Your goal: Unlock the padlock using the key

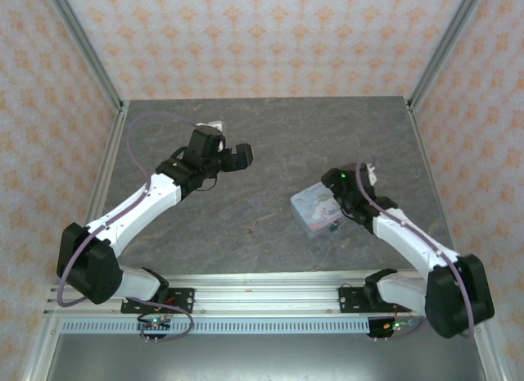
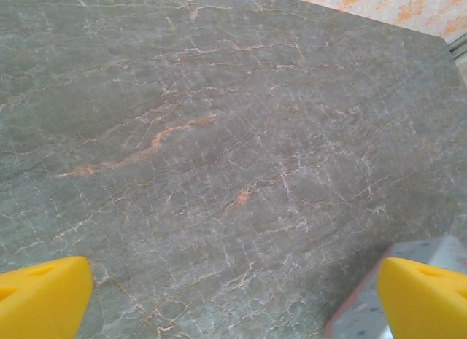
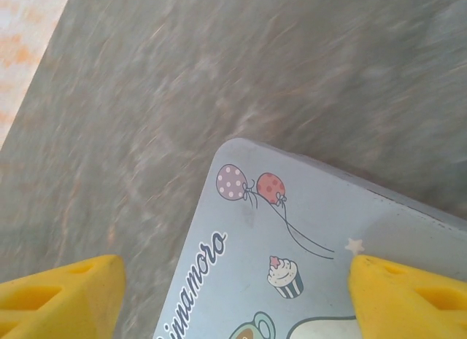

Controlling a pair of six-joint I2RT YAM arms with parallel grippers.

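**Top view.** The left gripper [image 1: 240,156] is held above the far-left part of the table [image 1: 278,127], well apart from the tin [image 1: 311,205], which lies right of centre. The right gripper [image 1: 337,207] is placed over the tin's right side. The padlock [image 1: 333,227] is seen as a tiny dark speck at the tin's near edge, just below the right gripper. Whether it touches the tin cannot be told.

**Left wrist view.** The yellow fingertips [image 2: 44,299] are set wide apart at the lower corners, and nothing is held. Bare veined table is seen between them. A pale speckled corner [image 2: 357,317] shows just beside the right-hand one.

**Right wrist view.** The jaws are likewise spread wide, and nothing is gripped. The tin's lid [image 3: 321,215], printed with two balloons [image 3: 252,184] and a cupcake [image 3: 284,275], is seen below, with one corner lying between the fingertips. The table there is blurred.
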